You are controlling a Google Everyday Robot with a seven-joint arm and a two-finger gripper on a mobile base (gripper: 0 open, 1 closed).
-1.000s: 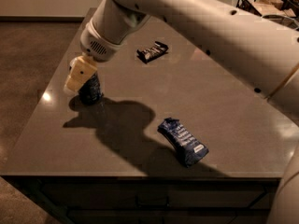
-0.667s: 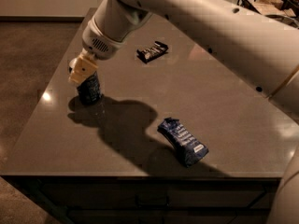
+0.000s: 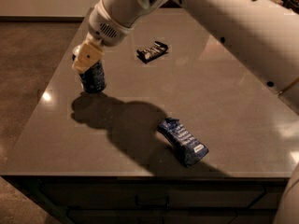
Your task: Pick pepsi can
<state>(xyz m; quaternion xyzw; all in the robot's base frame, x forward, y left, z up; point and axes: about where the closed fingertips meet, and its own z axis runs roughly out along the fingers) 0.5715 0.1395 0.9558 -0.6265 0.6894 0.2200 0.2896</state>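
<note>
The pepsi can is a small dark-blue can near the table's left edge. It is slightly tilted and sits just above its shadow on the grey tabletop. My gripper, with pale yellow fingers, reaches down from the upper right and is closed over the can's top, which it hides. The white arm crosses the top of the view.
A flat blue snack packet with white print lies near the table's front edge. A small black-and-white wrapper lies farther back. The table's left edge runs close beside the can, with brown floor beyond it.
The gripper and the can have moved up together a little, and the can now tilts. The packet and the wrapper have not moved.
</note>
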